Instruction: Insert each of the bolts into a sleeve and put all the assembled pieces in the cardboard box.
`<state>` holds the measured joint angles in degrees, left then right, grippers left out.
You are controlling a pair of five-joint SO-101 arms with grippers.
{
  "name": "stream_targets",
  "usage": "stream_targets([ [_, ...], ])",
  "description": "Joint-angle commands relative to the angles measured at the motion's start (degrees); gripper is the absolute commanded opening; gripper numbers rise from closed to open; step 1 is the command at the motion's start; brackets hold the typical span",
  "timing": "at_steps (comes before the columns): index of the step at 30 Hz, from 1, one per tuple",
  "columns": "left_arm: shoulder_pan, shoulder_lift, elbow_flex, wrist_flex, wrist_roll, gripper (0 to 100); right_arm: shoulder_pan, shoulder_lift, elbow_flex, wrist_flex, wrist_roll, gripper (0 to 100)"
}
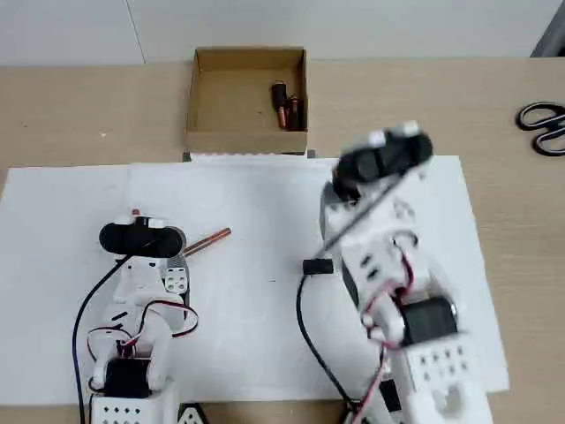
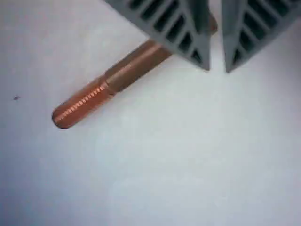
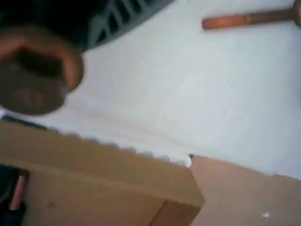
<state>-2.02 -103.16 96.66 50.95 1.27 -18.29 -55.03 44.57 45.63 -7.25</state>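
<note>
A copper bolt (image 1: 208,239) lies on the white paper in front of the left arm. In the left wrist view the bolt (image 2: 101,92) runs under one grey finger, with its head end at the thin gap. My left gripper (image 2: 216,63) stands over that end, its fingers nearly together. My right gripper (image 1: 342,187) hangs above the paper near the cardboard box's (image 1: 247,140) front right corner. It is shut on an assembled piece, which is blurred beside a grey finger (image 3: 123,18). The bolt (image 3: 249,19) lies farther off.
Assembled pieces (image 1: 287,106) lie inside the box at its right side, and one (image 3: 15,195) shows past the box wall (image 3: 94,169). Scissors (image 1: 543,124) rest at the table's far right. The white paper (image 1: 265,300) covers the middle of the table.
</note>
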Motion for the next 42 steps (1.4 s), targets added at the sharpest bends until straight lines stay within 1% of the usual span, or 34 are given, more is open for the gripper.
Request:
stream_targets([
  [1, 0.2, -0.4, -0.3, -1.3, 0.3, 1, 0.7, 13.4, -11.2, -4.4, -0.4, 0.4],
  [4, -0.1, -0.4, -0.3, -1.3, 0.3, 1, 0.7, 24.3, -19.3, -8.5, -0.4, 0.4],
  [9, -0.2, -0.4, -0.3, -1.3, 0.3, 1, 0.4, 43.4, -34.6, -13.3, 3.8, 0.4],
  [19, -0.2, -0.4, -0.3, -1.3, 0.3, 1, 0.0, 79.0, -70.4, -14.5, 4.6, 0.4],
  [30, -0.2, -0.5, -0.3, -0.7, 0.3, 1, -2.3, 111.8, -105.9, -14.1, 19.9, 0.8],
  [34, -0.2, -0.5, -0.3, -0.7, 0.3, 1, -2.5, 119.7, -115.2, -12.0, 22.0, 0.9],
  [36, -0.2, -0.5, -0.3, -0.7, 0.3, 1, -2.9, 122.2, -118.9, -8.4, 22.2, 3.2],
  [40, -0.2, -0.5, -0.3, -0.7, 0.3, 1, -2.9, 125.4, -125.0, -2.6, 22.8, 15.3],
  [42, -0.2, -0.5, -0.3, -0.7, 0.3, 1, -2.9, 126.1, -127.6, -0.9, 22.8, 17.3],
])
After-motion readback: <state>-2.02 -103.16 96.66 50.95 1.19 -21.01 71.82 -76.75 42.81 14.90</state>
